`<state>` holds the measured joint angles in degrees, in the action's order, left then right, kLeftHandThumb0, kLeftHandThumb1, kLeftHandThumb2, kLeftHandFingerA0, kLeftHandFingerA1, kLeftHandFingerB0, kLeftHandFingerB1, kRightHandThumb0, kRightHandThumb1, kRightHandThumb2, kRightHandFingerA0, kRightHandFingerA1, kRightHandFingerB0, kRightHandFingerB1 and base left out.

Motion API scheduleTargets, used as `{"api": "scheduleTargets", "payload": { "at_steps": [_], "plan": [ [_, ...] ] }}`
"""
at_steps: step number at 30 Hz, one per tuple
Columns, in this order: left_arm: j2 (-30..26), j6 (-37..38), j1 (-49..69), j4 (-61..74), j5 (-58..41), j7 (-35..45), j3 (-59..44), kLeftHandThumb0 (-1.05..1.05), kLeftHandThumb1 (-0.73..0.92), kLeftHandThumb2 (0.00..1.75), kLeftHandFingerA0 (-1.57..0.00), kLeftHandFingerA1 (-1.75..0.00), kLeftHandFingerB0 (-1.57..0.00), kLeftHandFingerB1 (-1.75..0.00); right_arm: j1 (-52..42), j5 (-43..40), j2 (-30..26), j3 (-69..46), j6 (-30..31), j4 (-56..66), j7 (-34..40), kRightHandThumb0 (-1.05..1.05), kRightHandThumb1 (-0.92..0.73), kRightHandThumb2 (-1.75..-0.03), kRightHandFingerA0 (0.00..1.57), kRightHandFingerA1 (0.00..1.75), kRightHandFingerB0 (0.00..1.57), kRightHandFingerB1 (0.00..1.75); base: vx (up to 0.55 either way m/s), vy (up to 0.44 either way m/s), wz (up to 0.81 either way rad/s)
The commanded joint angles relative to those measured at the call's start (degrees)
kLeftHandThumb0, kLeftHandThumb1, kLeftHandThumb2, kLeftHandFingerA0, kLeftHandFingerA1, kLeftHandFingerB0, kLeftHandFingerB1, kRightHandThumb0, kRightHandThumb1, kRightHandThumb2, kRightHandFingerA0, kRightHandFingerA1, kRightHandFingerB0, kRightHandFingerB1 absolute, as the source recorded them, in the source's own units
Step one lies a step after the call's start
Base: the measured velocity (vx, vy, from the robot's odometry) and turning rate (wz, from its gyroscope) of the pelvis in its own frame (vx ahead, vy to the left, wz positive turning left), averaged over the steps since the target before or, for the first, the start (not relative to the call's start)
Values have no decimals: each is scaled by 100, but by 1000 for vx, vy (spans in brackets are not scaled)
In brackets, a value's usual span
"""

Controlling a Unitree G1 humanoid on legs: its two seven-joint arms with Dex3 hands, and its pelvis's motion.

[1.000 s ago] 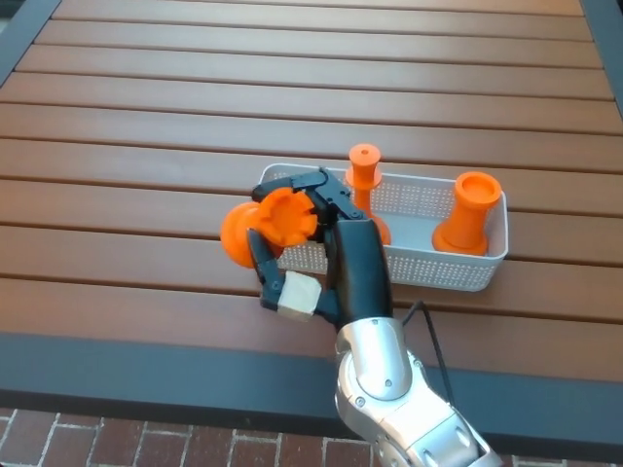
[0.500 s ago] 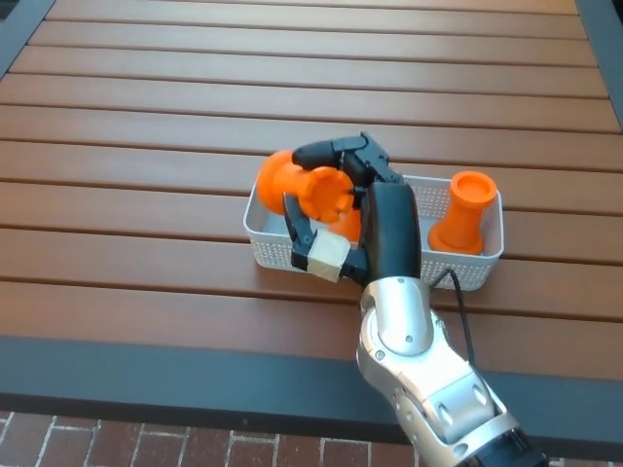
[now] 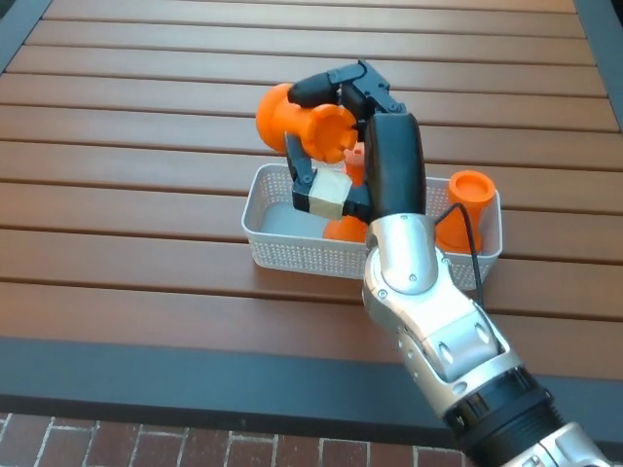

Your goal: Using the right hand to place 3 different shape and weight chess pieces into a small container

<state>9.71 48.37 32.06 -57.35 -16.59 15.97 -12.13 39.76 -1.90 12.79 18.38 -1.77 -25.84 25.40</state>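
Observation:
My right hand [image 3: 346,146] is shut on an orange chess piece [image 3: 297,122], held on its side above the far left part of the white mesh container [image 3: 292,255]. Inside the container stands an orange piece [image 3: 467,204] with a wide cup top at the right end. Another orange piece [image 3: 346,230] stands in the middle, mostly hidden behind my hand and forearm. The container's left end floor shows bare. My left hand is out of the picture.
The container rests on a brown slatted wooden table [image 3: 146,146]. A dark frame edge [image 3: 195,370] runs along the near side, with brick paving [image 3: 146,443] below it.
My right hand has carried the orange piece up and away from me, from the container's near left side to above its far left edge. The camera view has also shifted.

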Motion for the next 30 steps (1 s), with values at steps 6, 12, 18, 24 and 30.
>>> {"api": "scheduleTargets", "payload": {
  "at_steps": [6,12,18,24,30],
  "plan": [
    [36,-73,119,-9,119,78,41,-10,23,172,-135,-147,-120,-135,574,832,-6,279,-240,-405,-438,-8,-54,-119,79,175,69,163,0,0,0],
    [-110,123,72,-83,350,-92,103,-10,22,168,-130,-150,-117,-135,677,1371,-603,460,-404,-918,-584,-17,-55,-113,113,144,94,131,0,0,0],
    [-42,59,-5,-113,137,149,41,-14,24,167,-134,-146,-119,-133,635,1891,-962,874,-550,-1180,-881,-15,-59,-103,80,175,67,162,0,0,0],
    [6,-105,61,11,91,155,15,-12,20,170,-134,-149,-119,-136,751,2482,-1339,1367,-803,-1461,-950,-16,-65,-96,81,175,67,157,0,0,0],
    [-40,-99,86,-22,77,148,-44,-11,18,166,-133,-154,-116,-142,968,2783,-1559,1461,-1075,-1806,-786,-17,-63,-91,86,172,72,145,0,0,0]
  ]
}}
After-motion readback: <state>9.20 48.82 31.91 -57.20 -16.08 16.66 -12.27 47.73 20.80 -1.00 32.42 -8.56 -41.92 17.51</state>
